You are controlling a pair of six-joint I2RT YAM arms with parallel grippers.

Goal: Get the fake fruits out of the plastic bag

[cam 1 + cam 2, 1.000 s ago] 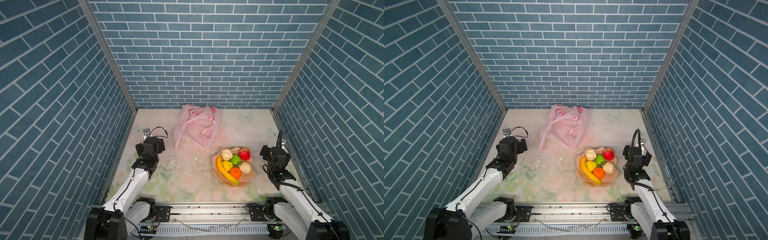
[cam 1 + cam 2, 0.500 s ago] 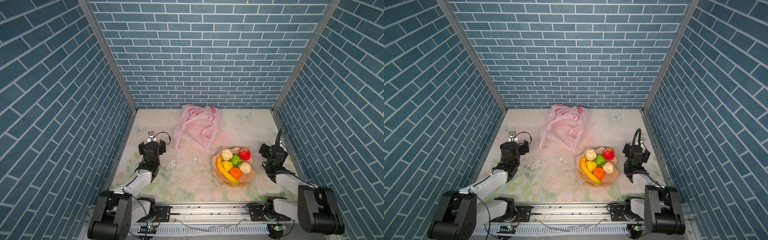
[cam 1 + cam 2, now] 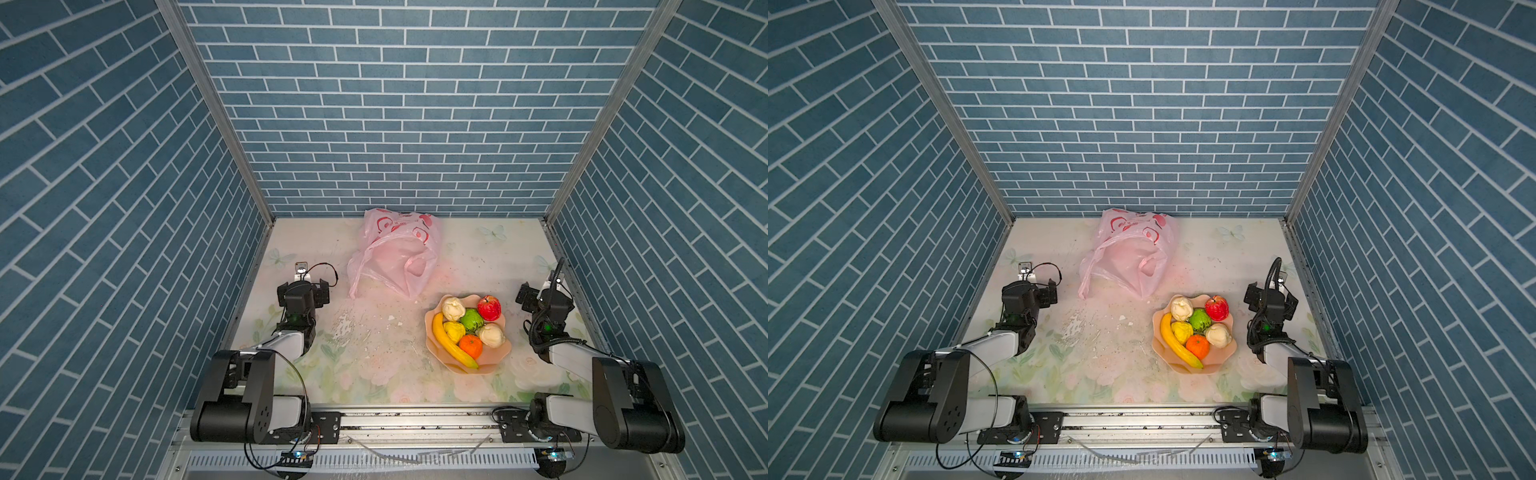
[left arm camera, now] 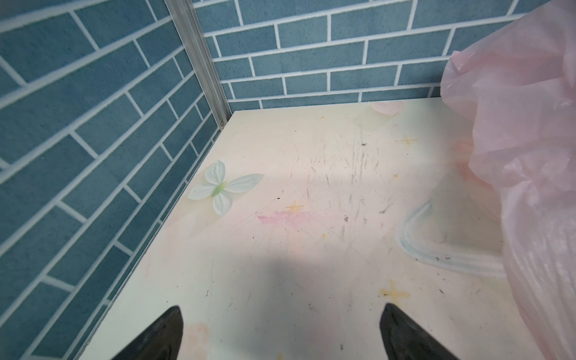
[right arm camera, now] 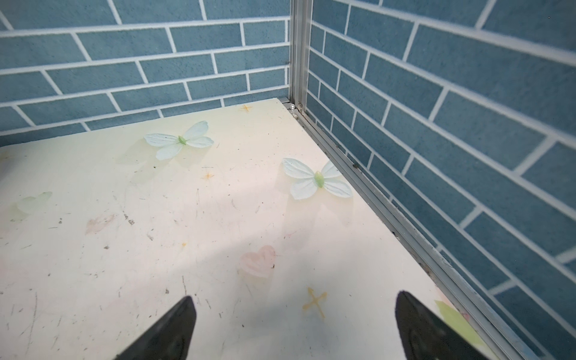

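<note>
The pink plastic bag [image 3: 395, 253] [image 3: 1129, 253] lies crumpled and slack at the back middle of the table; its edge shows in the left wrist view [image 4: 530, 156]. The fake fruits lie in a peach bowl [image 3: 492, 365]: banana [image 3: 451, 347], tangerine [image 3: 471, 345], wrinkly yellow one [image 3: 454, 331], green one [image 3: 472, 320], red apple [image 3: 489, 307], two cream lumps [image 3: 453, 308]. My left gripper [image 3: 305, 291] [image 4: 280, 311] sits low, left of the bag, open and empty. My right gripper [image 3: 540, 297] [image 5: 296, 299] sits right of the bowl, open and empty.
Blue brick walls [image 3: 395, 124] close in the table on three sides. White crumbs [image 3: 345, 328] are scattered between bag and bowl. A metal rail [image 5: 389, 212] runs along the table's right edge near my right gripper. Both arms' elbows are raised near the front rail [image 3: 415, 419].
Both elbows have risen near the front rail. The grippers stay near their places, open. Bag, bowl and fruits have not moved.
</note>
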